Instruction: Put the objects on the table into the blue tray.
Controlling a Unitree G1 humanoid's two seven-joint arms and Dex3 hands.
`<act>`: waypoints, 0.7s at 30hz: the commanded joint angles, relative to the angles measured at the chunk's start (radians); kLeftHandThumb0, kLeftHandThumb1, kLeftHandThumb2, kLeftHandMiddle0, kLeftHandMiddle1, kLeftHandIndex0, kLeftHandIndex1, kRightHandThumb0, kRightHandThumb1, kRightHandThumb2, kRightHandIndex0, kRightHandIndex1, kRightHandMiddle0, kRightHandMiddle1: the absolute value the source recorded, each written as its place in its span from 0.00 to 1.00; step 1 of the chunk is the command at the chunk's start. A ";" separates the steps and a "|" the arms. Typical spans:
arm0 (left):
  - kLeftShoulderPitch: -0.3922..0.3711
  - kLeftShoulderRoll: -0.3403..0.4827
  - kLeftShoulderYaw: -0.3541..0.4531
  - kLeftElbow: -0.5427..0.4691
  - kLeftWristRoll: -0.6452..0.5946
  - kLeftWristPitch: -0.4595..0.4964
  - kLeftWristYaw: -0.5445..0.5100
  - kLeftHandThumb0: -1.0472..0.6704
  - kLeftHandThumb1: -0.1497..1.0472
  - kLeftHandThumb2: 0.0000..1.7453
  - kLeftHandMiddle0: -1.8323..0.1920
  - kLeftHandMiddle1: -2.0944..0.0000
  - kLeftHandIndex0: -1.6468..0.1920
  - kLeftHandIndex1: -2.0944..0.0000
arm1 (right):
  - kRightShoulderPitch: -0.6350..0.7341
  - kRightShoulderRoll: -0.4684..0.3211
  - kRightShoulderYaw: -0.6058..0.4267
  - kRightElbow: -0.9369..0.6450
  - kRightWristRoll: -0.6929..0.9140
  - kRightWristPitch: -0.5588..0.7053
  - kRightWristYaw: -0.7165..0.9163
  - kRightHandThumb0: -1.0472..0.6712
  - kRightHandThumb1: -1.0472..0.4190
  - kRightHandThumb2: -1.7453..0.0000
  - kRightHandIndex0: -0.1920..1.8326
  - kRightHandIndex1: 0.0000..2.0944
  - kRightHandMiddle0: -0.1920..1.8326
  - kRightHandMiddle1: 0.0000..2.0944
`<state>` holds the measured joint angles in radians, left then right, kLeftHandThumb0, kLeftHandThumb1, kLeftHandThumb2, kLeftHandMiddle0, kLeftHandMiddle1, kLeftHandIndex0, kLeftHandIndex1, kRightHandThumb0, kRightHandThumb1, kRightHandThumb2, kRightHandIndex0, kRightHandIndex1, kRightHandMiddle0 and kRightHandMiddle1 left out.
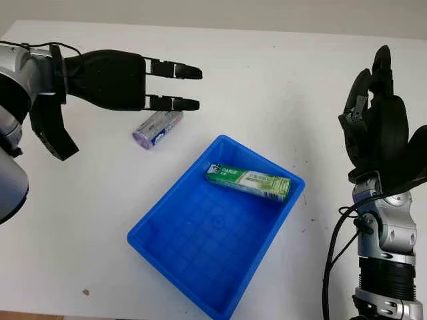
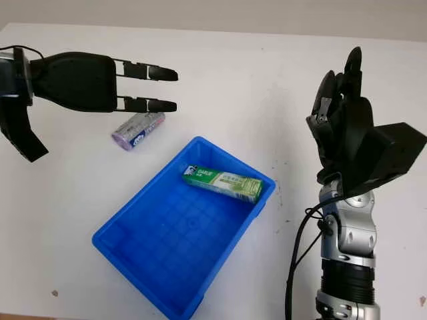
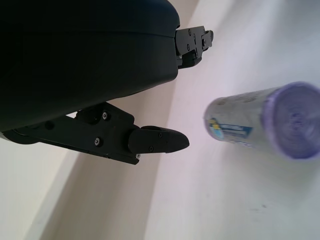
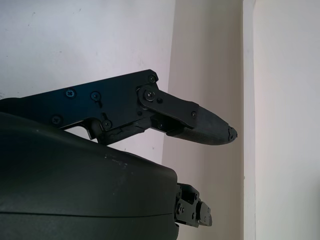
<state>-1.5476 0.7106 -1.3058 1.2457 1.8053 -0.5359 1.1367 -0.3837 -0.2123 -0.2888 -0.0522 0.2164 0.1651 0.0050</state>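
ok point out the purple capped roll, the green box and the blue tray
purple-capped cylindrical roll (image 1: 157, 128): left eye view, middle of its printed side, lying on the table.
green and white cardboard box (image 1: 247, 181): left eye view, centre of its top face, inside the tray.
blue plastic tray (image 1: 157, 251): left eye view, its near left rim.

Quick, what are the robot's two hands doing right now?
Left hand: open, holding nothing, above the purple-capped cylindrical roll on the table.
Right hand: open, holding nothing, raised to the right of the blue plastic tray.

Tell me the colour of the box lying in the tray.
Green and white box, seen best in the left eye view.
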 commanded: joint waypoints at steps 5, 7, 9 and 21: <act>0.015 -0.046 -0.047 0.037 -0.019 0.023 -0.032 0.50 1.00 0.10 0.96 0.97 0.96 0.97 | 0.020 0.006 -0.010 -0.024 0.000 -0.013 -0.015 0.27 0.00 0.59 0.00 0.00 0.00 0.00; 0.020 -0.057 -0.054 0.048 -0.027 0.028 -0.050 0.48 1.00 0.09 0.96 0.97 0.95 0.97 | 0.023 0.007 -0.013 -0.028 0.002 -0.015 -0.020 0.27 0.00 0.60 0.00 0.00 0.00 0.00; 0.025 -0.065 -0.065 0.057 -0.028 0.050 -0.057 0.46 1.00 0.10 0.96 0.97 0.95 0.97 | 0.024 0.009 -0.015 -0.032 0.006 -0.016 -0.025 0.27 0.00 0.60 0.00 0.00 0.00 0.00; 0.043 -0.087 -0.077 0.097 -0.090 0.017 -0.194 0.49 1.00 0.15 0.89 0.96 0.89 0.96 | 0.029 0.016 -0.016 -0.056 0.015 0.003 -0.050 0.26 0.00 0.60 0.00 0.00 0.00 0.00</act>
<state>-1.5155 0.6265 -1.3860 1.3288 1.7285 -0.5059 0.9570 -0.3655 -0.2001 -0.2993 -0.0818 0.2306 0.1650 -0.0410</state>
